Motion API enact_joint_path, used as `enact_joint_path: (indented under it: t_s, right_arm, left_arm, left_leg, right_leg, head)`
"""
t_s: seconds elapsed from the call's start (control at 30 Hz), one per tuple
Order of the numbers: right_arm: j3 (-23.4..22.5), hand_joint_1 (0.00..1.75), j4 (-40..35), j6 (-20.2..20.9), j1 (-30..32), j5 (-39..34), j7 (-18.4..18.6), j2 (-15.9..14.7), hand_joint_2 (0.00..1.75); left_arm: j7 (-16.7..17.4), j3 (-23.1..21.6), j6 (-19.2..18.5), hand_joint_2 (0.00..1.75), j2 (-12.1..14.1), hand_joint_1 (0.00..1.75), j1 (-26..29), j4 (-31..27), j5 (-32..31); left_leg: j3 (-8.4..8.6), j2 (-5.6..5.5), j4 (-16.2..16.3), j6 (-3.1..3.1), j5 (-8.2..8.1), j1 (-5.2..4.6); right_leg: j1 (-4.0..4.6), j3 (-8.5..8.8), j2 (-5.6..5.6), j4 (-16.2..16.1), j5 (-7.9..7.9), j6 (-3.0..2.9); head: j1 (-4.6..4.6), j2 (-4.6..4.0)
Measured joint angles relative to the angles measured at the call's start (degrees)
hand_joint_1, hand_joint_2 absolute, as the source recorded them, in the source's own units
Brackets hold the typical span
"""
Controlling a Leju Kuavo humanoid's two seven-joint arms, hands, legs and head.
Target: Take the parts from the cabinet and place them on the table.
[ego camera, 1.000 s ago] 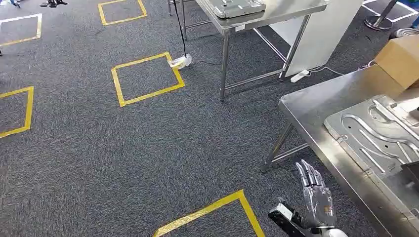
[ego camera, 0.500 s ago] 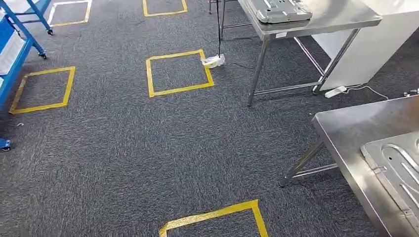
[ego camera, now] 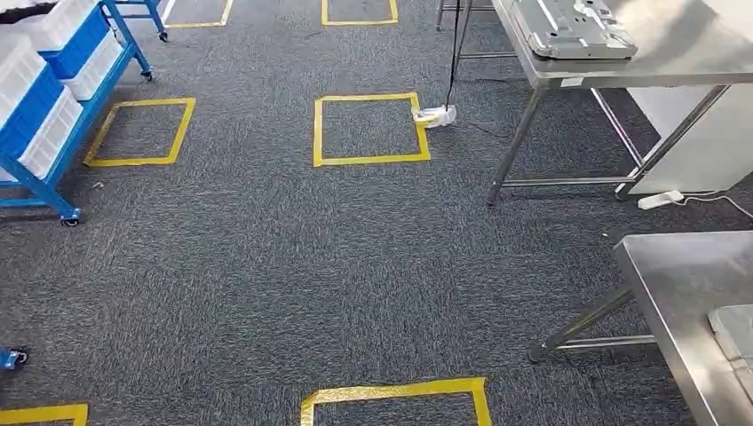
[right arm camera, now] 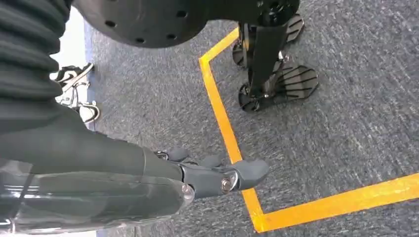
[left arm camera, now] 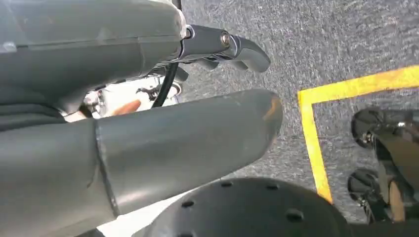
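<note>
A blue wheeled cabinet (ego camera: 53,133) with white bins (ego camera: 35,53) stands at the far left of the head view. Low on the right is the corner of a steel table (ego camera: 684,293), and the edge of a pressed metal part (ego camera: 735,328) lies on it. Another steel table (ego camera: 675,53) at the top right bears a grey metal part (ego camera: 573,27). My left hand (left arm camera: 148,98) hangs over the carpet and holds nothing, its fingers (left arm camera: 222,47) loosely extended. My right hand (right arm camera: 148,173) also hangs over the carpet with nothing in it.
Dark grey carpet carries yellow tape squares (ego camera: 368,160), one beside the cabinet (ego camera: 140,160) and one just ahead of me (ego camera: 395,390). A black cable with a clear bag (ego camera: 435,115) at its lower end hangs by the far table. A white power strip (ego camera: 661,200) lies under it.
The camera has turned left, so the whole scene slid right. The blue cabinet has come into the head view, the near table has slid to the right edge, and my right hand has left that view.
</note>
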Motion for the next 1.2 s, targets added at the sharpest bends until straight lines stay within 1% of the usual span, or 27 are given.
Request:
enact_joint_path:
  t_s: [0.03, 0.07, 0.1, 0.17, 0.2, 0.27, 0.3, 0.33, 0.37, 0.4, 0.5, 0.53, 0.57, 0.6, 0.67, 0.7, 0.73, 0.8, 0.83, 0.87, 0.9, 1.0, 1.03, 1.07, 1.1, 1.13, 1.2]
  right_arm:
    - [0.0, 0.00, 0.0, -0.2, -0.1, 1.0, 0.0, 0.0, 1.75]
    - [0.0, 0.00, 0.0, -1.2, -0.1, 2.4, -0.1, 0.0, 1.75]
    - [0.2, 0.00, 0.1, -2.3, -0.1, 3.6, -0.1, 0.1, 1.75]
    - [1.0, 0.00, 0.5, -5.1, -0.1, 6.6, 0.6, 0.5, 1.75]
    - [1.7, 0.00, 0.7, -5.7, 0.0, 8.1, 1.6, 0.7, 1.75]
    - [2.5, 0.00, 1.0, -5.5, 0.0, 8.7, 3.5, 0.8, 1.75]
    - [2.6, 0.00, 1.0, -4.8, 0.0, 8.7, 4.0, 0.9, 1.75]
    - [2.7, 0.00, 1.0, -4.0, 0.0, 8.8, 4.4, 0.9, 1.75]
    - [2.9, 0.00, 1.2, -3.1, 0.2, 9.1, 4.9, 0.6, 1.75]
    - [3.3, 0.00, 1.4, -2.5, 0.2, 9.4, 5.2, 0.5, 1.75]
    - [4.2, 0.00, 1.4, -2.2, -0.1, 10.0, 6.1, 0.5, 1.75]
    - [4.3, 0.00, 1.4, -1.8, 0.0, 10.1, 6.1, 0.9, 1.75]
    - [4.4, 0.00, 1.4, -1.3, 0.1, 10.1, 6.2, 1.0, 1.75]
    - [4.5, 0.00, 1.4, -0.9, 0.2, 10.1, 6.1, 1.1, 1.75]
    - [4.9, 0.00, 1.6, 0.3, 0.4, 10.3, 5.7, 1.4, 1.75]
    - [5.2, 0.00, 1.6, 0.9, 0.4, 10.7, 5.5, 1.4, 1.75]
    - [5.4, 0.00, 1.6, 1.4, 0.4, 10.9, 5.2, 1.4, 1.75]
    - [5.8, 0.00, 1.7, 3.0, 0.4, 11.3, 4.4, 1.4, 1.75]
    - [6.0, 0.00, 1.7, 3.6, 0.4, 11.6, 4.3, 1.3, 1.75]
    - [6.2, 0.00, 1.7, 3.6, 0.4, 11.9, 4.3, 1.3, 1.75]
    - [6.4, 0.00, 1.7, 3.3, 0.5, 12.1, 4.5, 1.3, 1.75]
    - [7.0, 0.00, 1.8, 2.5, 0.0, 12.2, 4.9, 1.5, 1.75]
    - [7.1, 0.00, 1.8, 2.5, -0.1, 12.3, 4.9, 1.6, 1.75]
    - [7.1, 0.00, 1.8, 2.4, 0.0, 12.3, 5.0, 1.5, 1.75]
    - [7.2, 0.00, 1.8, 2.4, 0.2, 12.3, 5.0, 1.5, 1.75]
    - [7.3, 0.00, 1.9, 2.6, 0.3, 12.4, 5.0, 1.5, 1.75]
    - [7.5, 0.00, 1.9, 2.8, 0.4, 12.6, 5.0, 1.5, 1.75]
  left_arm:
    - [0.0, -0.2, 0.1, 0.00, 0.0, 0.00, 0.0, 0.0, -0.7]
    - [-0.2, -0.4, 0.3, 0.00, 0.0, 0.00, 0.0, 0.0, -1.4]
    - [-0.7, -0.7, 0.5, 0.00, 0.1, 0.00, -0.1, 0.0, -1.5]
    - [-1.8, -0.7, 0.9, 0.00, 0.1, 0.00, -0.1, 0.0, -1.4]
    - [-1.8, -0.7, 0.9, 0.00, 0.2, 0.00, -0.1, 0.0, -1.4]
    - [-1.6, -0.7, 0.5, 0.00, 0.4, 0.00, -0.1, 0.0, -0.8]
    - [-1.6, -0.7, 0.3, 0.00, 0.5, 0.00, -0.1, 0.0, -0.4]
    - [-1.5, -0.6, 0.2, 0.00, 0.5, 0.00, -0.1, 0.0, -0.2]
    - [-1.3, -0.6, 0.3, 0.00, 0.5, 0.00, 0.0, 0.0, -0.2]
    - [-1.2, -0.6, 0.4, 0.00, 0.5, 0.00, -0.2, 0.0, -0.5]
    - [-0.3, -0.7, 0.9, 0.00, 0.5, 0.00, 0.1, 0.0, -2.4]
    - [0.1, -0.9, 1.0, 0.00, 0.6, 0.00, 0.2, 0.0, -3.1]
    - [0.3, -1.2, 1.0, 0.00, 0.7, 0.00, 0.2, 0.0, -3.6]
    - [0.4, -1.4, 1.0, 0.00, 0.8, 0.00, 0.2, 0.0, -3.8]
    - [0.5, -1.7, 0.9, 0.00, 0.8, 0.00, 0.1, 0.0, -4.2]
    - [0.2, -1.7, 0.9, 0.00, 0.8, 0.00, 0.0, 0.0, -4.4]
    - [0.1, -1.7, 0.9, 0.00, 0.8, 0.00, 0.1, 0.0, -4.4]
    - [-0.4, -1.7, 0.9, 0.00, 0.8, 0.00, 0.3, 0.0, -4.3]
    - [-0.5, -1.7, 1.0, 0.00, 0.8, 0.00, 0.3, 0.0, -4.2]
    - [-0.7, -1.7, 1.1, 0.00, 0.8, 0.00, 0.2, 0.0, -4.2]
    - [-0.8, -1.7, 1.1, 0.00, 0.8, 0.00, 0.1, 0.0, -3.9]
    - [-0.9, -1.7, 1.1, 0.00, 0.8, 0.00, 0.4, 0.0, -3.7]
    - [-0.9, -1.7, 1.1, 0.00, 0.8, 0.00, 0.4, 0.0, -3.7]
    - [-0.9, -1.7, 1.1, 0.00, 0.7, 0.00, 0.4, 0.0, -3.7]
    - [-0.9, -1.7, 1.1, 0.00, 0.8, 0.00, 0.4, 0.0, -3.6]
    - [-0.9, -1.7, 0.9, 0.00, 0.8, 0.00, 0.2, 0.0, -3.2]
    - [-1.1, -1.6, 0.6, 0.00, 0.8, 0.00, 0.2, 0.0, -2.8]
  left_leg:
    - [0.64, -0.46, -0.6, 0.61, 0.43, 0.46]
    - [0.66, -0.88, -0.7, 0.95, 0.61, 0.44]
    - [0.57, -1.20, -0.6, 1.14, 0.66, 0.40]
    - [0.45, -2.36, -0.6, 1.34, 0.66, 0.15]
    - [0.46, -3.08, -0.5, 1.35, 0.65, 0.02]
    - [0.59, -4.64, -0.3, 1.35, 0.60, -0.04]
    - [0.72, -5.63, -0.2, 1.25, 0.51, -0.04]
    - [0.81, -6.28, -0.1, 1.14, 0.41, 0.00]
    - [0.49, -6.85, 0.0, 0.99, 0.31, 0.16]
    - [0.10, -7.46, 0.6, 0.65, 0.18, -0.17]
    - [-0.45, -9.64, 0.0, -0.58, 0.76, 0.54]
    - [-0.47, -10.17, 0.2, -0.95, 0.56, 0.25]
    - [-1.04, -6.83, 1.5, -0.96, -0.51, 0.11]
    - [-2.55, -4.33, 4.5, -1.12, -2.61, 0.13]
    - [-6.89, -2.42, 13.3, -1.61, -6.90, 0.50]
    - [-8.69, -2.16, 16.9, -1.84, -8.01, 0.66]
    - [-8.92, -1.97, 17.5, -1.99, -7.48, 0.74]
    - [-5.32, -1.31, 11.0, -2.07, -3.48, 0.84]
    - [-2.00, -0.31, 5.2, -1.95, -1.00, 0.84]
    - [0.47, 1.82, 0.5, -1.74, -0.26, 0.74]
    - [0.74, 2.00, 0.4, -1.45, -0.51, 0.30]
    - [0.12, 0.54, 0.4, -0.69, -0.41, -0.02]
    - [0.60, -0.08, -0.2, -0.12, -0.10, 0.38]
    - [0.95, -0.52, -0.4, 0.26, 0.10, 0.56]
    - [0.97, -0.93, -0.5, 0.75, 0.20, 0.61]
    - [0.86, -1.45, -0.5, 0.90, 0.26, 0.54]
    - [0.71, -2.69, -0.4, 1.13, 0.30, 0.23]
  right_leg:
    - [-0.43, -0.08, 1.19, 0.4, -0.47, 0.51]
    - [-0.48, -0.81, 4.19, 2.4, -2.16, 0.62]
    - [-0.60, -2.48, 5.50, 5.9, -4.40, 0.66]
    - [-0.55, -7.26, 6.29, 15.8, -8.72, 0.83]
    - [-0.54, -8.84, 6.37, 18.7, -9.09, 0.80]
    - [-0.51, -8.07, 6.54, 16.0, -5.73, 0.54]
    - [-0.51, -5.68, 7.05, 10.4, -2.28, 0.31]
    - [-0.56, -3.29, 8.54, 5.0, 0.46, 0.09]
    - [-0.68, -1.91, 12.27, 1.8, 0.52, -0.19]
    - [-0.79, -1.96, 13.06, 0.9, 0.55, -0.08]
    - [-0.28, -1.84, 10.72, 1.0, 0.60, -0.60]
    - [-1.12, -1.36, 9.71, 0.0, 1.05, -1.20]
    - [-0.89, -0.91, 8.77, -0.6, 1.13, -1.56]
    - [-0.72, -0.76, 7.94, -0.7, 1.16, -2.01]
    - [-0.33, -0.76, 6.08, -0.6, 0.93, -2.23]
    - [-0.29, -0.79, 5.09, -0.5, 0.75, -2.20]
    - [-0.29, -0.76, 4.26, -0.4, 0.61, -2.12]
    - [-0.35, -0.61, 2.89, -0.1, 0.25, -1.81]
    - [-0.38, -0.36, 2.25, 0.0, 0.01, -1.65]
    - [-0.28, -0.13, 1.69, 0.2, -0.24, -1.32]
    - [0.01, -0.13, 1.19, 0.2, -0.49, -0.88]
    - [-0.01, 0.34, 0.29, 0.0, -0.42, -0.14]
    - [-0.03, 0.69, 0.03, 0.2, -0.75, 0.39]
    - [-0.29, 0.00, 2.58, 2.9, -1.74, 0.78]
    - [-0.21, -1.35, 4.90, 5.8, -3.77, 0.71]
    - [-0.33, -3.31, 6.06, 10.1, -6.36, 0.69]
    - [-0.33, -7.17, 6.59, 17.5, -9.75, 0.66]
  head:
    - [-0.02, 0.00]
    - [0.15, 0.00]
    - [0.17, 0.00]
    - [0.19, 0.00]
    - [0.15, 0.00]
    - [0.15, 0.00]
    - [0.17, 0.00]
    - [0.17, 0.00]
    - [0.15, 0.00]
    - [0.11, 0.00]
    - [0.15, 0.00]
    - [0.06, 0.00]
    - [0.11, 0.00]
    - [-0.24, 0.00]
    - [-0.22, 0.02]
    - [-0.20, 0.00]
    - [-0.20, 0.00]
    - [-0.22, 0.00]
    - [-0.22, 0.00]
    - [-0.22, 0.00]
    - [-0.15, 0.00]
    - [-0.15, 0.00]
    - [-0.18, 0.00]
    - [-0.07, 0.00]
    - [0.06, 0.00]
    - [0.04, 0.00]
    - [0.02, 0.00]
